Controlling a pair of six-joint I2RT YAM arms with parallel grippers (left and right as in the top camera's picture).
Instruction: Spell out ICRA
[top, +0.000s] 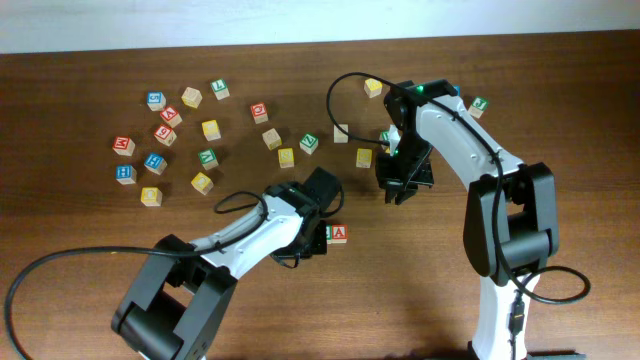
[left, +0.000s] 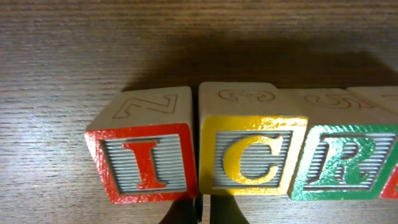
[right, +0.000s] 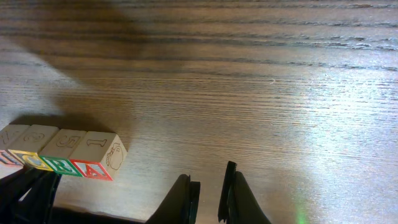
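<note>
Four wooden cubes stand touching in a row: red I (left: 146, 163), yellow C (left: 252, 158), green R (left: 345, 163) and, at the frame's right edge, a sliver of the red A (left: 393, 183). My left gripper (left: 204, 213) sits just in front of the seam between I and C, shut on nothing. From overhead the left gripper (top: 308, 228) hides all of the row except the A cube (top: 338, 234) and part of the R cube. In the right wrist view the row lies at lower left, ending in the A cube (right: 96, 160). My right gripper (right: 210, 200) hovers over bare wood to its right, shut and empty, with a thin slit between its fingers.
Several loose letter cubes (top: 208, 129) are scattered over the table's back left. More lie near the right arm: a yellow one (top: 373, 88), a green one (top: 479, 103) and another yellow one (top: 364, 157). The left arm's cable (top: 60, 262) trails along the front left.
</note>
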